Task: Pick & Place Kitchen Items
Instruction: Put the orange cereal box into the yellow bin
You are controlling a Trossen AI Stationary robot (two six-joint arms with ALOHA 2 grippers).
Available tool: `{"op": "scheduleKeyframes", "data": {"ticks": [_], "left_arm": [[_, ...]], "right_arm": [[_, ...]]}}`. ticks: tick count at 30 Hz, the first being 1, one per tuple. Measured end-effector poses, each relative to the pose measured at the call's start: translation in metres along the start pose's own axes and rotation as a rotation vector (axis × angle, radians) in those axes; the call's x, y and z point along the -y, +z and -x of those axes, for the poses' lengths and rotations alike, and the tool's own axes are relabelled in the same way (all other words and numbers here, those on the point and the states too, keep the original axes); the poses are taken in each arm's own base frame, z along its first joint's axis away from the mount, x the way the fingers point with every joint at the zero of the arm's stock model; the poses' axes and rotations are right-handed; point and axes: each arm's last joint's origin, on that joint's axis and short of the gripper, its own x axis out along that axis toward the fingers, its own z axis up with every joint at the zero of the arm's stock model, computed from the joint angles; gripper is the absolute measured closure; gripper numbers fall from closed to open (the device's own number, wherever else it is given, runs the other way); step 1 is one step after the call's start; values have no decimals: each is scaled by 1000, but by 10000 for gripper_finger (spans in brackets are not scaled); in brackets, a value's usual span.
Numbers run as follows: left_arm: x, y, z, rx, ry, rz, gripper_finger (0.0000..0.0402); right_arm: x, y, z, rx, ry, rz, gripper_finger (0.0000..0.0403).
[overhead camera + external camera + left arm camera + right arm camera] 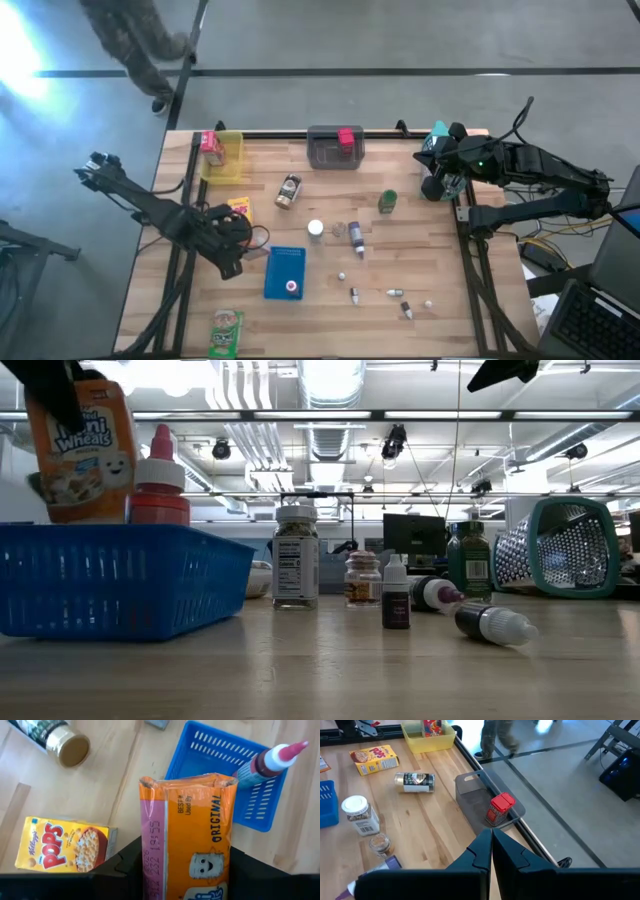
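1. At the table's left, an orange cereal box (pixel 192 845) is clamped between the fingers of the left gripper (pixel 228 232), just beside the blue basket (pixel 285 262); in the low view it is seen raised above the basket's rim.
2. Beside that gripper, a yellow cereal box (pixel 239 209) is laid flat on the wood.
3. Inside the blue basket, a red-capped bottle (pixel 291 287) is seen.
4. Along the far edge, a yellow bin (pixel 228 160) with a red box (pixel 211 147) and a grey bin (pixel 330 153) with a red can (pixel 347 137) are placed.
5. Mid-table, a fallen jar (pixel 288 191), a white-lidded jar (pixel 315 230), a green bottle (pixel 387 202) and small bottles (pixel 355 237) are scattered.
6. At the far right corner, the right gripper (pixel 491 842) is held with its fingers pressed together, nothing between them.
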Motion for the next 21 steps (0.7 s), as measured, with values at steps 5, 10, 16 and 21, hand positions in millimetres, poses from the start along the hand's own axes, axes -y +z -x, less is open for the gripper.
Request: {"op": "scheduleKeyframes", "data": {"ticks": [5,10,16,21], "left_arm": [[1,5,7,43,2,-1,225],[3,13,15,130,15,-4,225],[2,18,18,187,49,-19,225],[-2,23,18,218,83,24,225]], "right_arm": [[0,0,0,0,0,10,394],[0,0,0,0,0,3,394],[0,0,0,0,0,2,394],[0,0,0,0,0,3,394]]}}
